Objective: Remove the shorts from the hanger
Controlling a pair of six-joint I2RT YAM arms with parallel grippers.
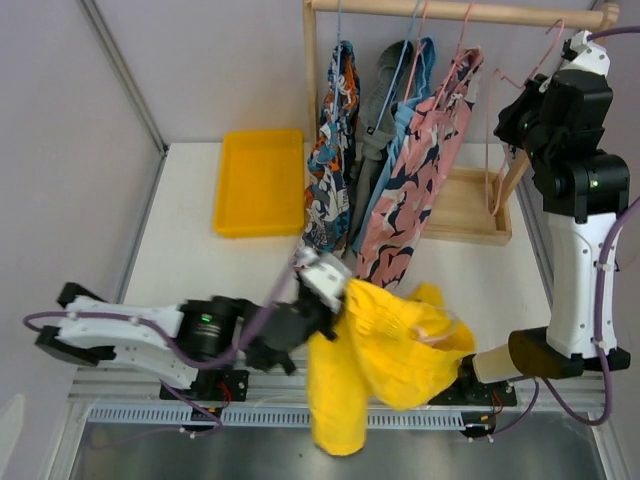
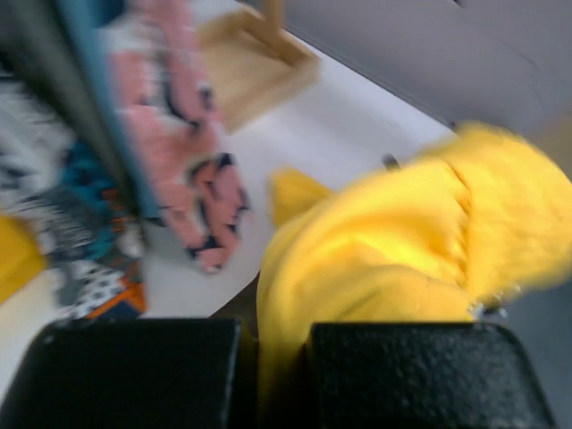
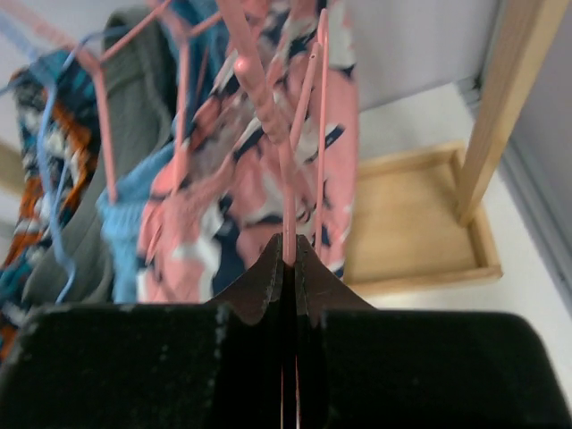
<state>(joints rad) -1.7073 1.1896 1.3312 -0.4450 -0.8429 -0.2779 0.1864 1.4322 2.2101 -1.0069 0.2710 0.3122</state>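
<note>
Jaws pinched shut on the yellow shorts [image 1: 390, 350], our left gripper [image 2: 275, 366] holds them at six o'clock, over the table's [image 1: 200, 260] near edge. The other pairs [image 1: 410, 190] hang at twelve. At two o'clock, our right gripper [image 3: 289, 259] clamps a bare pink hanger [image 3: 287, 201].

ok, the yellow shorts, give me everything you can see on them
The yellow shorts are plain, soft, crumpled fabric. They are off the rack and bunched at the near edge of the table. One leg hangs down past the front rail. The left pincer is shut on a fold at their left side.
</note>
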